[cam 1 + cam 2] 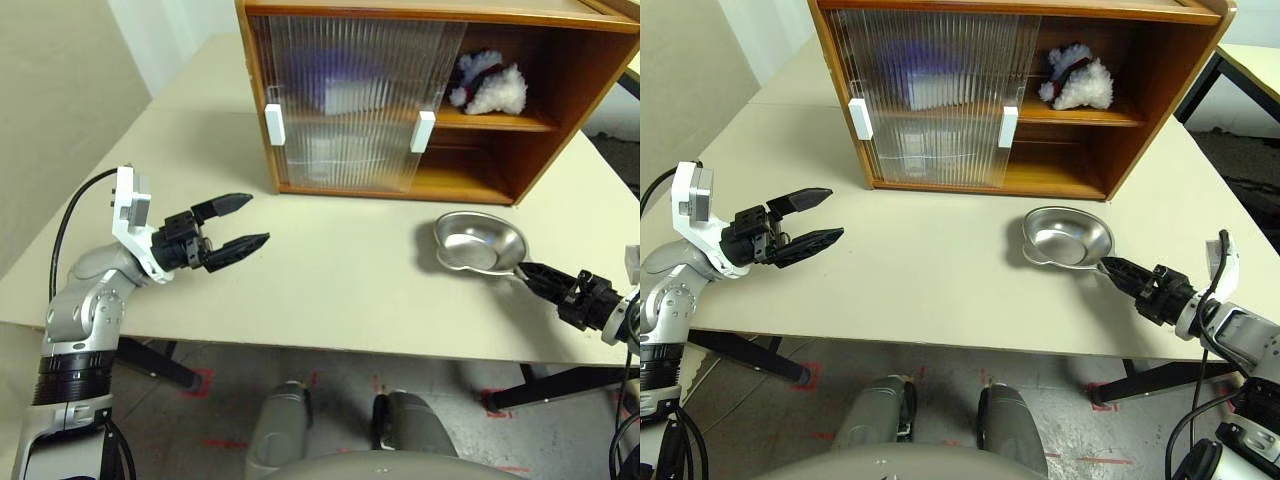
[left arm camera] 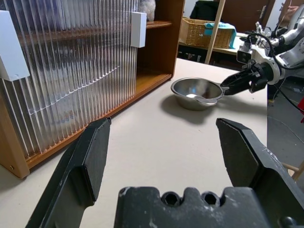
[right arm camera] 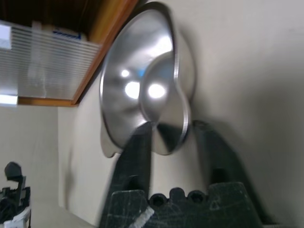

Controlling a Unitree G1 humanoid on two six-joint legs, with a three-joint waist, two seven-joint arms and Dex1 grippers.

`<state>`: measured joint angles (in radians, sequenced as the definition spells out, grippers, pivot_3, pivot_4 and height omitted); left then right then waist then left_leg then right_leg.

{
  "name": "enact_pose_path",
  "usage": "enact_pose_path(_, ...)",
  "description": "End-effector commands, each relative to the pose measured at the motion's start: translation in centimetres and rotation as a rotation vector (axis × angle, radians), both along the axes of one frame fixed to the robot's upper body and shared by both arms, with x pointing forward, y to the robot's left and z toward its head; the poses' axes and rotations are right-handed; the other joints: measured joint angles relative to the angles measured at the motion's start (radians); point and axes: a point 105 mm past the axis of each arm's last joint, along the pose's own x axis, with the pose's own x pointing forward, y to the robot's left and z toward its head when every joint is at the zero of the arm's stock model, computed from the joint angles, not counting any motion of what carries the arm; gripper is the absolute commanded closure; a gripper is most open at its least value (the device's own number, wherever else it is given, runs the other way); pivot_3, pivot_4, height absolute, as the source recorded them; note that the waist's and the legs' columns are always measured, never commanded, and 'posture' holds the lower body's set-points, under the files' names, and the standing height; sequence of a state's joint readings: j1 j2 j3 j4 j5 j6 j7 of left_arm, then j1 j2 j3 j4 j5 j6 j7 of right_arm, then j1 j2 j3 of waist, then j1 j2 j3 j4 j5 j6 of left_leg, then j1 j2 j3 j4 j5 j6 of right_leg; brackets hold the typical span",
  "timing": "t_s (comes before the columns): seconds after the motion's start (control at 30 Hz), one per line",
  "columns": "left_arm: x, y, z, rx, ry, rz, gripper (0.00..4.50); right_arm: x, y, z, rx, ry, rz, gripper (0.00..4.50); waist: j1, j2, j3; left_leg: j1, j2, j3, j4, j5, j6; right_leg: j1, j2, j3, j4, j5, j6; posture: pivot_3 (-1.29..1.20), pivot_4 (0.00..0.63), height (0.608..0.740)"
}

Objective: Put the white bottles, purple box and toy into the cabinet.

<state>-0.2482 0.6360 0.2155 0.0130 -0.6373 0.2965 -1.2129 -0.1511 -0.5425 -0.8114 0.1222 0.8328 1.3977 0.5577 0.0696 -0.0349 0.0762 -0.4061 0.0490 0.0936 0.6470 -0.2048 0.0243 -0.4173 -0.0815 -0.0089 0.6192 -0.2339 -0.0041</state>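
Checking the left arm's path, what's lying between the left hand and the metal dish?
Nothing: in the left eye view, only bare table separates the open left hand from the metal dish. The left wrist view shows the same bare stretch.

The broad, pale beige matte surface (image 1: 330, 290) carries two things directly. A large orange-brown wooden cabinet (image 1: 575, 95) with ribbed translucent sliding doors and white handles stands at the far side, well ahead of both tools. A shallow, shiny metal dish (image 1: 480, 242) with a flat lip rests on the surface just beyond the tip of the right tool (image 1: 528, 270), whose black fingers reach its near rim; in the right wrist view the rim lies between them. The dish sits near the cabinet's open right half and well apart from the left tool (image 1: 245, 222), which hangs over bare surface in front of the cabinet's left door.
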Motion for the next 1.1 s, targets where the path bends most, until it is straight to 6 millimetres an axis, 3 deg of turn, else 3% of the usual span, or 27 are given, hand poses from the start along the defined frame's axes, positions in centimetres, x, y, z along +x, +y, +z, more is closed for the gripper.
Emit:
enact_pose_path(0.03,-0.1,0.1,-0.3,0.016,0.009,0.002,0.00,0.2,0.0,0.6,-0.008,-0.029,0.001,3.88,-0.001,0.000,0.000,0.000,0.000,0.000,0.000,0.000,0.000,0.000,0.000,0.000,0.000,0.000,0.000,0.16,0.050,0.740)
enact_pose_path(0.13,-0.1,0.1,-0.3,0.017,0.009,0.000,0.00,0.2,0.2,0.7,-0.007,-0.038,0.010,4.47,-0.001,-0.003,-0.002,0.001,0.000,0.000,0.000,0.000,0.000,0.001,0.000,-0.001,0.000,0.000,0.000,0.16,0.047,0.740)
enact_pose_path(0.3,-0.2,0.2,-0.2,0.017,0.008,-0.001,0.00,0.6,0.7,1.8,0.060,-0.092,0.016,4.49,0.001,-0.003,-0.002,0.001,0.001,-0.001,0.000,0.000,0.000,0.004,-0.003,-0.003,-0.002,0.000,0.000,0.16,0.046,0.740)
enact_pose_path(0.6,-0.3,0.3,0.0,0.023,0.006,0.000,0.00,3.7,0.8,5.3,0.315,-0.272,-0.111,4.49,-0.002,0.004,0.004,0.000,0.001,-0.002,-0.001,0.000,0.000,0.002,-0.004,-0.003,-0.003,0.001,0.002,0.17,0.047,0.740)
enact_pose_path(0.97,-0.4,0.5,0.1,0.023,0.004,0.013,0.00,6.4,1.7,5.4,0.421,-0.289,-0.215,4.49,-0.001,0.004,0.004,-0.004,0.000,-0.001,-0.004,-0.001,0.005,-0.001,-0.002,-0.003,-0.002,-0.001,0.010,0.17,0.045,0.740)
enact_pose_path(1.1,-0.4,0.3,0.2,0.026,0.002,0.011,0.00,8.5,1.9,5.2,0.439,-0.302,-0.286,4.49,-0.006,0.005,0.004,-0.005,0.000,-0.001,-0.003,-0.001,0.005,-0.003,-0.002,-0.002,-0.002,-0.001,0.010,0.18,0.046,0.740)
